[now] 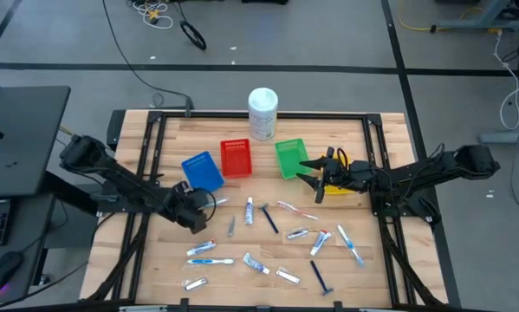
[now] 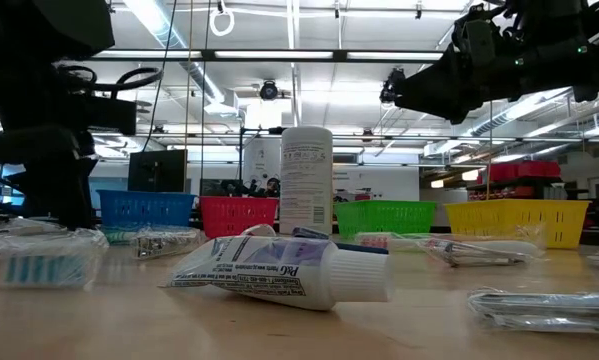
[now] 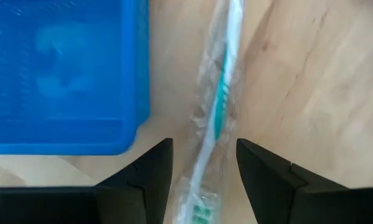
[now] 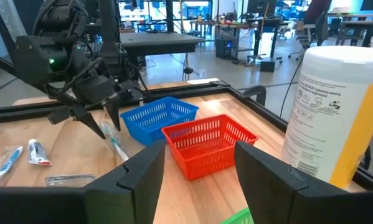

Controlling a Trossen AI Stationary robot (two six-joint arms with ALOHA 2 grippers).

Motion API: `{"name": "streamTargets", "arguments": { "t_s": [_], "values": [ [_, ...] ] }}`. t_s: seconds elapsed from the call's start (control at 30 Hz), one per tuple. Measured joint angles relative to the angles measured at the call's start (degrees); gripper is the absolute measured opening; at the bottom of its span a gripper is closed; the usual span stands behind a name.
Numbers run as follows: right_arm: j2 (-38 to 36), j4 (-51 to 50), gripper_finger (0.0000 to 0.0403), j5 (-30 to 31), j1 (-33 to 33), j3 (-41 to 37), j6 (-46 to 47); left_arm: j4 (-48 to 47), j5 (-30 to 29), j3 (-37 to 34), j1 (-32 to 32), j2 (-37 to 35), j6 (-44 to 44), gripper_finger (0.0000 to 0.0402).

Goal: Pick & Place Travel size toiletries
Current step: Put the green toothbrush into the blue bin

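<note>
Left claw (image 1: 209, 204) low, fingers spread; right claw (image 1: 307, 174) raised, fingers spread.

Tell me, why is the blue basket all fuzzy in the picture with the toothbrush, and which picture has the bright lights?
Left wrist view: the blue basket and wrapped toothbrush sit very close to the camera, so they look soft and smeared. Low view: ceiling lights glare brightly, leaving the arms dark; the toothpaste tube in front looks sharp.
</note>
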Motion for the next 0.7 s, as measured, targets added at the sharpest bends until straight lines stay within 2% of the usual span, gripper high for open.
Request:
{"name": "streamTargets", "arguments": {
  "t_s": [0.23,0.33,0.43,0.63,0.7],
  "values": [
    [0.0,0.0,0.0204,0.0,0.0,0.0,-0.5,3.1,0.3,-2.7,0.1,0.4,-1.7,0.0185],
    [0.0,0.0,0.0204,0.0,0.0,0.0,-0.5,3.5,1.1,-2.7,0.0,0.5,-1.7,0.0173],
    [0.0,0.0,0.0204,0.0,0.0,0.0,-0.5,3.8,1.9,-2.3,0.1,0.6,-1.6,0.0137],
    [0.0,0.0,0.0204,0.0,0.0,0.0,-0.5,4.1,4.0,-1.4,0.1,0.7,-1.8,0.0036],
    [0.0,0.0,0.0204,0.0,0.0,0.0,-0.5,4.6,4.6,-0.8,-0.2,0.7,-3.1,0.0015]
  ]
}}
